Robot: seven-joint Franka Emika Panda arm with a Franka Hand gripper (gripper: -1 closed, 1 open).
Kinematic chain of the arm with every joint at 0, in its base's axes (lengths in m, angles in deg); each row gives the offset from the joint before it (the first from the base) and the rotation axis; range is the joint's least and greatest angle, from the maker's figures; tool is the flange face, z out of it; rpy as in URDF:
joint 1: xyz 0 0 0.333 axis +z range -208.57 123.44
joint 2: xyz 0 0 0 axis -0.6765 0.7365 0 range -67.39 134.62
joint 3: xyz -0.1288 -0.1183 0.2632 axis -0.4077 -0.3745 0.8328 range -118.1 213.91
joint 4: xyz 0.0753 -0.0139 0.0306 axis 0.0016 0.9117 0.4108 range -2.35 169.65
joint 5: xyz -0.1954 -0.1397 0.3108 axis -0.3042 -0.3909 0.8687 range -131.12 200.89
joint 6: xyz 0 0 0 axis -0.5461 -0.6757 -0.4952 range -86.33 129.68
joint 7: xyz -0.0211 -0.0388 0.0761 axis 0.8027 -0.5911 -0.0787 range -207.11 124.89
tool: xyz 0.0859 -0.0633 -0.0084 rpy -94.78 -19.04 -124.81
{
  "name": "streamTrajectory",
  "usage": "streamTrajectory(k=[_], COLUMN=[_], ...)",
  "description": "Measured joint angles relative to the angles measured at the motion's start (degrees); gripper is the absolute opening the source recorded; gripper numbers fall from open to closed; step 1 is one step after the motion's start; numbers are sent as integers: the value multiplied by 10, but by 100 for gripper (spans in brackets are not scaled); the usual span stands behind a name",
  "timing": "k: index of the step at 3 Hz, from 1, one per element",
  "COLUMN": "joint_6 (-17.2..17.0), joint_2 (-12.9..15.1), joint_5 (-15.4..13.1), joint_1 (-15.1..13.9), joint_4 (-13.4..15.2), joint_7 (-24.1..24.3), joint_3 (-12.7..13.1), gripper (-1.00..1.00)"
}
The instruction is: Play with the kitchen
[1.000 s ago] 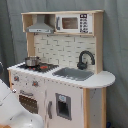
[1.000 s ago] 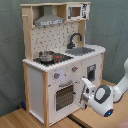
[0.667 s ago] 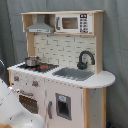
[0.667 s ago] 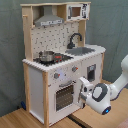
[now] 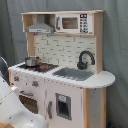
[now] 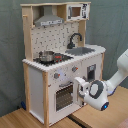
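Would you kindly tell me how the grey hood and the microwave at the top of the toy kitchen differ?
The hood is plain grey with sloped sides; the microwave is a white box with a dark window and buttons. In the first exterior view the hood sits left, above the pot on the stove, while the microwave sits right, above the sink and black faucet. Both hang under the kitchen's wooden top shelf.

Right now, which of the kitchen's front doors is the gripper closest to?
The oven door, the windowed one below the stove with the small pot. In the second exterior view the gripper is right beside it; the narrower door under the sink is farther.
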Motion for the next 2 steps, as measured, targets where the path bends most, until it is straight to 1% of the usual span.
streamTrajectory(k=[1,2], joint_6=[20,39], joint_2=[9,22], joint_5=[-21,-23], joint_1=[0,0], joint_4=[2,29], joint_7=[-40,-2], joint_3=[-29,-54], gripper=[100,100])
